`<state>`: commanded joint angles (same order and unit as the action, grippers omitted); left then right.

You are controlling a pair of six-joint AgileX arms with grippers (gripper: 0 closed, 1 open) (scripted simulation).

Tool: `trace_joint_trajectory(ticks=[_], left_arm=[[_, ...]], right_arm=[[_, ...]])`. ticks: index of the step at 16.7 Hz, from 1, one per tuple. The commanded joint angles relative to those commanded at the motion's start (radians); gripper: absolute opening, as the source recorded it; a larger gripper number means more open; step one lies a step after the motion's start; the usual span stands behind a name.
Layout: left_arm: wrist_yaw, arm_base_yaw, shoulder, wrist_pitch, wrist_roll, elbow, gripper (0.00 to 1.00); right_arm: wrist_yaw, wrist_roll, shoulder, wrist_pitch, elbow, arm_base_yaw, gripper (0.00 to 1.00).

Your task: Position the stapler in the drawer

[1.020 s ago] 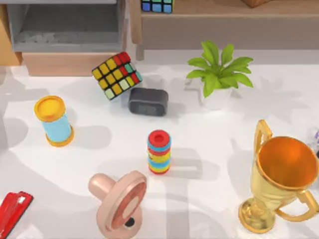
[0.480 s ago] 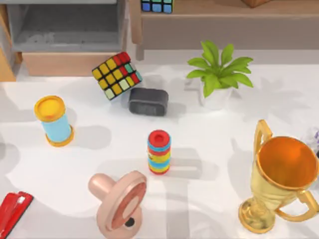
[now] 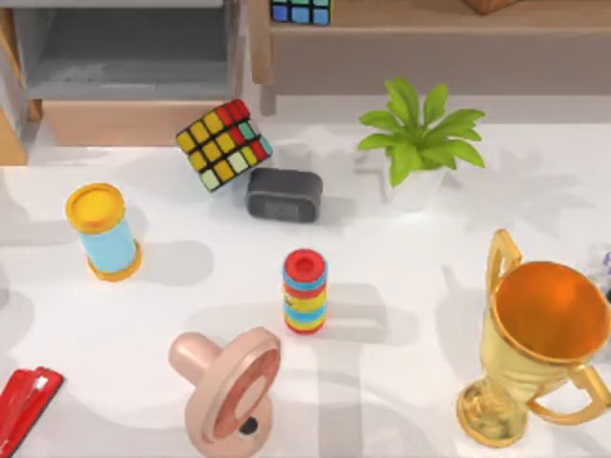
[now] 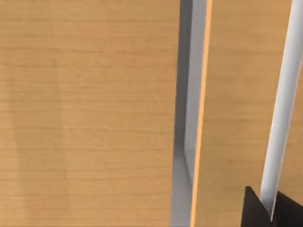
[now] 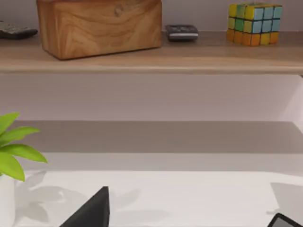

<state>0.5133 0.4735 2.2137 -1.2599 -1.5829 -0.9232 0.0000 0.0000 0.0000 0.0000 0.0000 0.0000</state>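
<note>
The stapler (image 3: pixel 24 405) lies flat on the white worktop (image 3: pixel 401 286) at its near left corner, partly cut off by the top view's edge, with nothing gripping it. The pink pacifier (image 3: pixel 229 386) sits near it to the right. The drawer (image 3: pixel 129 57) stands pulled out at the far left, its grey inside bare and its tan front panel facing the worktop, well apart from the stapler.

Between the two stand a yellow-capped blue cylinder (image 3: pixel 103 234), a tilted puzzle cube (image 3: pixel 224 143), a dark grey clock (image 3: pixel 284 194) and a striped stack of rings (image 3: pixel 305 291). A potted plant (image 3: pixel 420 143) and a gold trophy (image 3: pixel 539 339) occupy the right side, and a brown shelf (image 3: pixel 430 38) runs along the back.

The left wrist view looks close onto tan wood panels with a grey gap and a pale bar, with dark tips of the left tool (image 4: pixel 272 208) at the corner; I cannot tell how far they are parted, but they have the bar between them. The right wrist view faces the shelf, with dark fingertips of the right tool (image 5: pixel 189 213) spread wide and empty.

With the drawer open, the step in hand seems to be pulling it further open. The next move calls for the left tool to keep pulling the handle, opening the drawer further.
</note>
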Motion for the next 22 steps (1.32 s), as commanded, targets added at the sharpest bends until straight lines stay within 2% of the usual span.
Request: trace_joint_trajectory(ticks=[7, 14, 20, 22], left_arm=[[0.08, 0.079, -0.091, -0.115, -0.004, 0.214, 0.0], [0.093, 0.095, -0.101, -0.132, -0.006, 0.239, 0.0], [0.198, 0.198, -0.171, -0.233, -0.012, 0.421, 0.0], [0.21, 0.21, -0.177, -0.244, -0.012, 0.436, 0.0]], right_arm=[[0.0, 0.0, 0.0, 0.0, 0.0, 0.0, 1.0], [0.0, 0.0, 0.0, 0.0, 0.0, 0.0, 1.0], [0.0, 0.0, 0.0, 0.0, 0.0, 0.0, 1.0], [0.0, 0.0, 0.0, 0.0, 0.0, 0.0, 1.0]])
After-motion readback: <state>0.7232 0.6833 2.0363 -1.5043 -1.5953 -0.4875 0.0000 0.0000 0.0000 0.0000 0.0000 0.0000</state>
